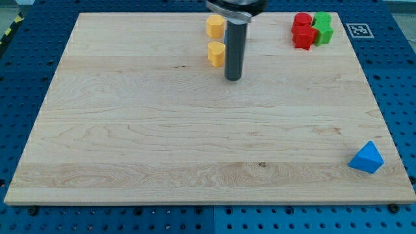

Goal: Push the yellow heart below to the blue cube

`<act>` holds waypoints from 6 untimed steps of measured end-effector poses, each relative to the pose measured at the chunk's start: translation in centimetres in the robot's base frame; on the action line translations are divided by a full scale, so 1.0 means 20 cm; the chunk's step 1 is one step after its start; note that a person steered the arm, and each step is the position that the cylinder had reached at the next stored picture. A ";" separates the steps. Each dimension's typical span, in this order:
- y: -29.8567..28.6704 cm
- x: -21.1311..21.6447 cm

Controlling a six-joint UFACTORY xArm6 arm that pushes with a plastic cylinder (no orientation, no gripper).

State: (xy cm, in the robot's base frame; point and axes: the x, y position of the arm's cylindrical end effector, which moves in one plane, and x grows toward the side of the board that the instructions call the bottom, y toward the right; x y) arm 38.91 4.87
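Wooden board [130,149] fills the frame; its near edge runs along the bottom, with wide bare wood across the centre, left side and bottom. Blue block [366,158], wedge-like rather than an obvious cube, sits lower right, close to the board's right edge and near the bottom edge. Rod comes down from top centre; my tip [233,78] rests on the wood just right of the yellow heart [216,54], touching or nearly so, can't tell. No hand on this arm, just the bare rod. Second yellow block [215,25], hexagon-like, sits directly above the heart near the top edge. Red blocks [302,30] and green blocks [322,28] cluster together upper right, hugging the top edge.
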 end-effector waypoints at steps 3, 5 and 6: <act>-0.63 -0.39; -0.15 -0.19; 0.16 0.04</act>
